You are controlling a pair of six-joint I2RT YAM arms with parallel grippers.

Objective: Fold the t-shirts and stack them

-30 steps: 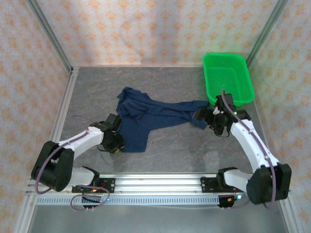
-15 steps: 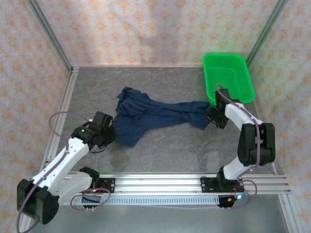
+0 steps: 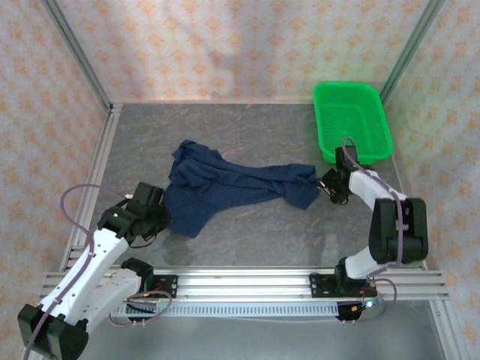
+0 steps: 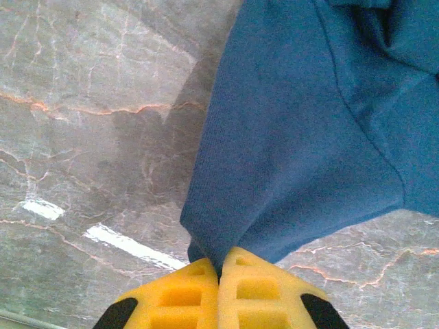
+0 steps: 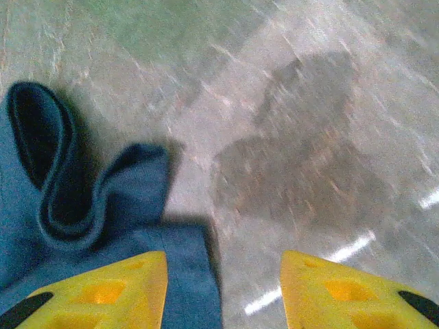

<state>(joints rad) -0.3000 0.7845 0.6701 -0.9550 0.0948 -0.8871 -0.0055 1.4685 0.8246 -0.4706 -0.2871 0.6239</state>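
Pads on left: two yellow pads (image 4: 180, 296) of the left gripper (image 4: 219, 271) are pressed flat together and pinch the lower corner of the dark blue t-shirt (image 4: 302, 151). The cloth comes out from between them and widens toward the top of the frame.
Pads on right: yellow fingers (image 5: 113, 291) of the right gripper (image 5: 223, 264) stand apart, released. A curled edge of the t-shirt lies at the finger in the lower left of the frame and reaches partly into the gap. The other finger is over bare stone. This picture is blurred.
T-shirt: in the top view it lies crumpled and stretched across the middle of the frame, from the left gripper at lower left to the right gripper at right of centre. One bunched end points to the upper left. The print is not visible.
Table: grey marbled table (image 3: 262, 232), bare around the cloth.
Basket: bright green mesh basket (image 3: 352, 124) in the upper right of the top view, just behind the right gripper and apart from the cloth.
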